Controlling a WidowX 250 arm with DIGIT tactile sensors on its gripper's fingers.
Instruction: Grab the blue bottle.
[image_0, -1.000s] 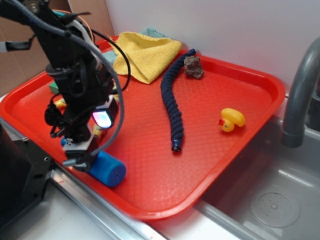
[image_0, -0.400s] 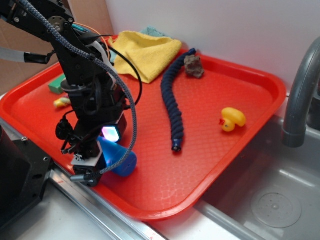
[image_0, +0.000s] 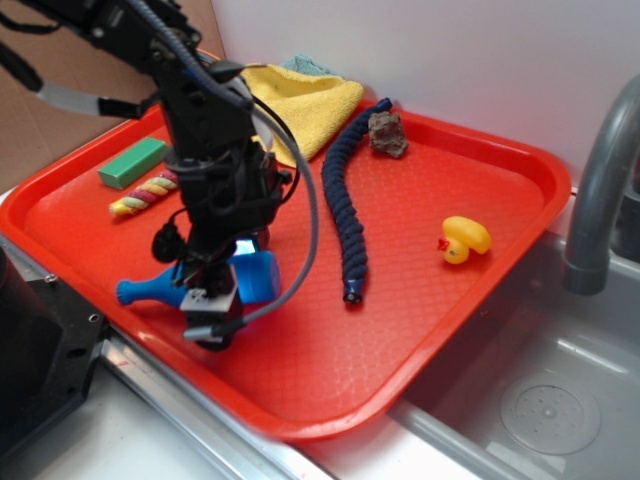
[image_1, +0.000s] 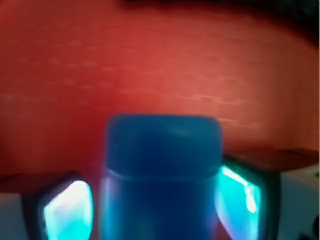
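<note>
The gripper (image_0: 222, 300) is open around the blue bottle (image_0: 190, 285) — in the wrist view the bottle (image_1: 162, 175) fills the gap between two glowing pads (image_1: 67, 212), one on each side. From outside, the bottle lies sideways near the front-left edge of the red tray (image_0: 420, 270), its narrow neck poking left and its fat body tucked under the black arm. Whether it is lifted off the tray or touching it, I cannot tell.

Around the tray: a green block (image_0: 132, 162) and a striped twisted candy (image_0: 145, 195) sit at the left, close together. A yellow cloth (image_0: 300, 105) is bunched at the back. A dark-blue braided rope (image_0: 345, 200) runs down the middle, with a brown rock (image_0: 387, 133) just beside its far end. A yellow rubber duck (image_0: 464, 240) sits alone on the right.

The tray rests on a metal surface (image_0: 200, 440) beside a sink (image_0: 550, 400) — a grey faucet (image_0: 600, 180) curves up at the right. A white wall stands behind.
</note>
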